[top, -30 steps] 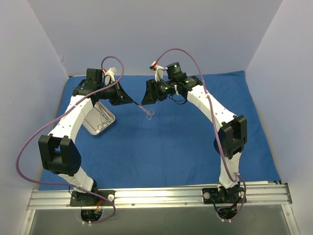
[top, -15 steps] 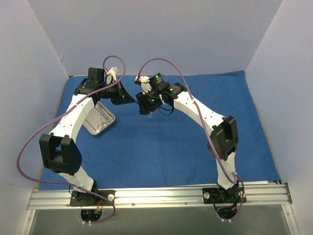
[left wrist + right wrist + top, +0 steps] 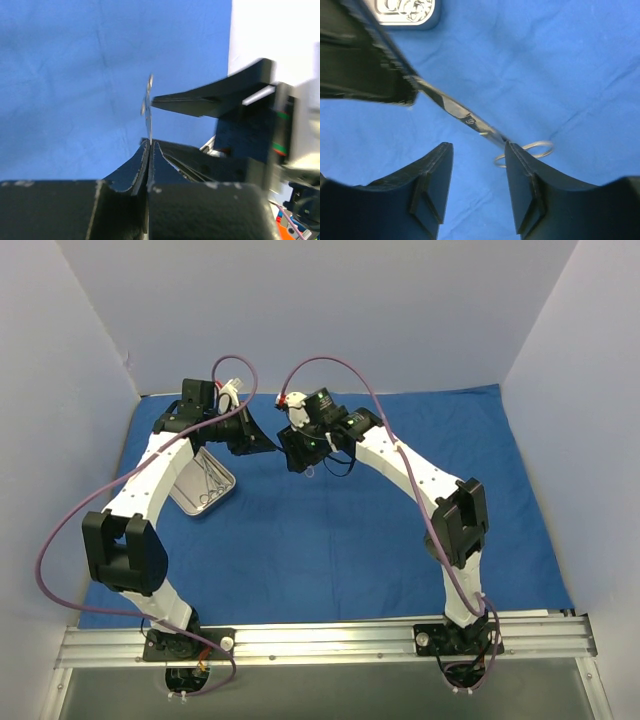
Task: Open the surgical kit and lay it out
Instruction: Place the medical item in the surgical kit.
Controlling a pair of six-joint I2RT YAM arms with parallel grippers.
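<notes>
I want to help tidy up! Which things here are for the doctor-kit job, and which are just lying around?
For the job:
- blue cloth
- steel tray
- instruments in the tray
- ring-handled instrument, pinched by the left gripper, with the right gripper open near it

Not for the job, just part of the robot:
- purple cables
- metal rail

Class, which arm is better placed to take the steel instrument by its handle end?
Right. The right gripper, open, is near the instrument's handle end; the left gripper is shut on its tip.
</notes>
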